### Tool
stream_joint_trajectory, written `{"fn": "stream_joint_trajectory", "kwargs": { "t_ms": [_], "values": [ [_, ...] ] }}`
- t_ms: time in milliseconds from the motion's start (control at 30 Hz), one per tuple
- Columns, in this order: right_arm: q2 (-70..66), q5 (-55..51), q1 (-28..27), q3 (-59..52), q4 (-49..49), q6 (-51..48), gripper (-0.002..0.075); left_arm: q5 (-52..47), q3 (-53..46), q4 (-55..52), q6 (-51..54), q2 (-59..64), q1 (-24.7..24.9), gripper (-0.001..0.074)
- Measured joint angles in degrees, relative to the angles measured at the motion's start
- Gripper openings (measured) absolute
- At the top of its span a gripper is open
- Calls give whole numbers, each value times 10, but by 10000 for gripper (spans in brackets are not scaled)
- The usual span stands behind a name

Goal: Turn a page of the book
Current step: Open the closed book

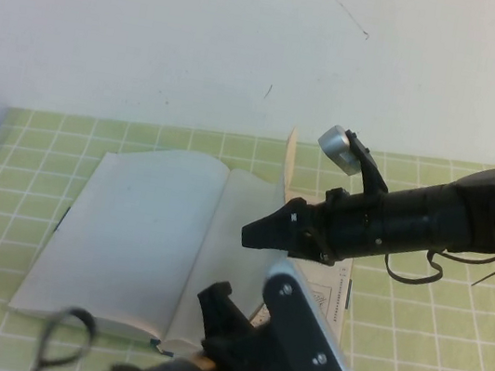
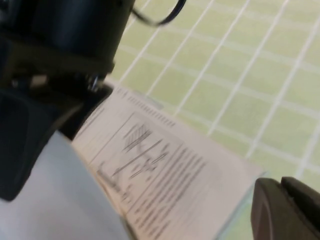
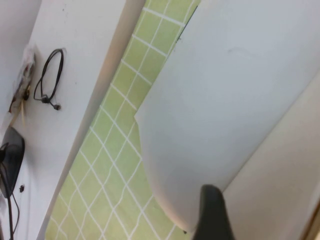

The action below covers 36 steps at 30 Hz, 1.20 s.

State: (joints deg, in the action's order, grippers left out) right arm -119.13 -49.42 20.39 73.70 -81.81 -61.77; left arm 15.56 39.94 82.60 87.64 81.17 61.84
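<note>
**Page standing upright at mid-turn**

Lying open on the green checked mat (image 1: pixel 415 316): the book (image 1: pixel 141 235), left of centre. Standing nearly upright near the spine: one page (image 1: pixel 286 168). Reaching in from the right over the right-hand page: the right gripper (image 1: pixel 259 233), fingers seemingly together, touching the raised page's foot. Hovering at the near edge by the printed page (image 2: pixel 165 170): the left gripper (image 1: pixel 219 308); finger state cannot tell.

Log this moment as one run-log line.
book open on green mat | page lifted upright | right pincer under page | left pincer at book's near edge
</note>
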Motion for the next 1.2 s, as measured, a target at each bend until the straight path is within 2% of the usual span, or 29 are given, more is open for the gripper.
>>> {"fn": "stream_joint_trajectory", "kwargs": {
  "t_ms": [167,467,667,967,1200],
  "values": [
    [0,0,0,0,-3,-7,441,143,7,11,-6,88,48,-4],
    [0,0,0,0,-4,-18,441,242,88,49,-34,198,53,-4],
    [0,0,0,0,-9,-19,441,226,108,65,-60,232,33,-4],
    [0,0,0,0,-16,-34,441,205,113,98,-67,249,-29,-4],
    [4,-4,0,19,-12,-66,441,193,113,115,-68,249,-44,-4]
  ]
}}
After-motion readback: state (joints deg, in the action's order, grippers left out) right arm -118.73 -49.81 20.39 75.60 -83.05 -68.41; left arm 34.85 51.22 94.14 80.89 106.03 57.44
